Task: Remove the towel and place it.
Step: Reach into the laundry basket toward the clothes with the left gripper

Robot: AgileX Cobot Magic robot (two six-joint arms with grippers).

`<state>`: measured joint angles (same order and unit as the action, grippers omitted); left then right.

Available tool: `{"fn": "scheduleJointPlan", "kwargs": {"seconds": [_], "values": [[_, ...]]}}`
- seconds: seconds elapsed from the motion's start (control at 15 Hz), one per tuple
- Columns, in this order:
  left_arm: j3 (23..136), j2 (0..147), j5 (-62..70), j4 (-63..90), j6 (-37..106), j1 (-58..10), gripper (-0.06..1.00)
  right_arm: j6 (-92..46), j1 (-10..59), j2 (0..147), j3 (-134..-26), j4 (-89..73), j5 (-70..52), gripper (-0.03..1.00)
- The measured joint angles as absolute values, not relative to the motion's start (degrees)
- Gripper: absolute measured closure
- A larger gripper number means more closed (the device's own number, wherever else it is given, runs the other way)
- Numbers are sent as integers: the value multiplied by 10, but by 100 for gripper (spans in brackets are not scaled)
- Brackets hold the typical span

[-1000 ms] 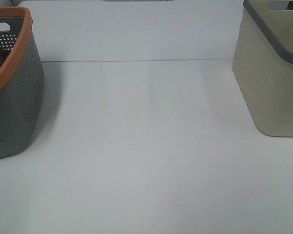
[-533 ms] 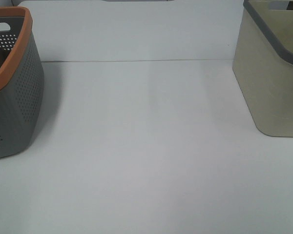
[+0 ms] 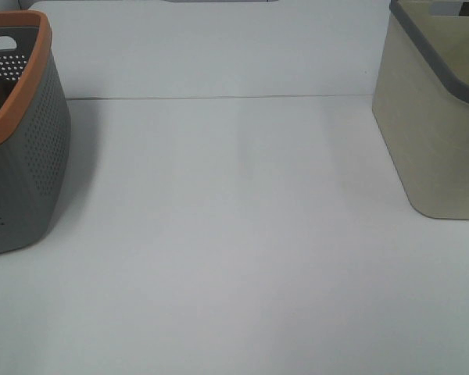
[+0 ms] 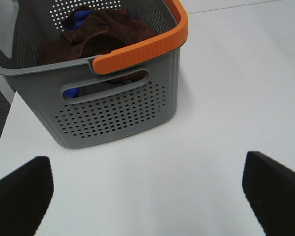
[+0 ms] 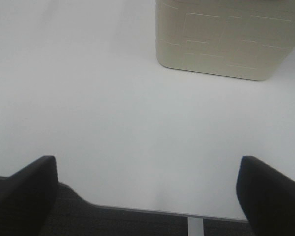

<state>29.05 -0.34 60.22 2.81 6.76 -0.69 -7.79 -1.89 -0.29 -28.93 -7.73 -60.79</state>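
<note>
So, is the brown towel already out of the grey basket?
No, the towel lies crumpled inside the grey basket, below its orange rim.

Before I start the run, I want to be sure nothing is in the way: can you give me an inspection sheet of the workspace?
Surface: white table, nothing lying between the two containers.
Job's things: brown towel, crumpled inside the grey basket with the orange rim, not yet taken out.
Clutter: blue cloth in the same basket, peeking out beside the towel; beige bin on the table's right side.
Grippers: left pincer open and empty, over the table short of the basket; right pincer open and empty, over the table's edge, facing the bin.
Cables: nothing seen.
Surroundings: second white table right behind the table; dark floor past its edge.
</note>
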Motion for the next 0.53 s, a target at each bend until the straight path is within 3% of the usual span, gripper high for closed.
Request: {"fn": "scheduleJointPlan", "kwargs": {"seconds": [0.53], "values": [[290,-3,602,29,68,-7,-5,-78,-19,-3,-289,-77,-608,1]]}}
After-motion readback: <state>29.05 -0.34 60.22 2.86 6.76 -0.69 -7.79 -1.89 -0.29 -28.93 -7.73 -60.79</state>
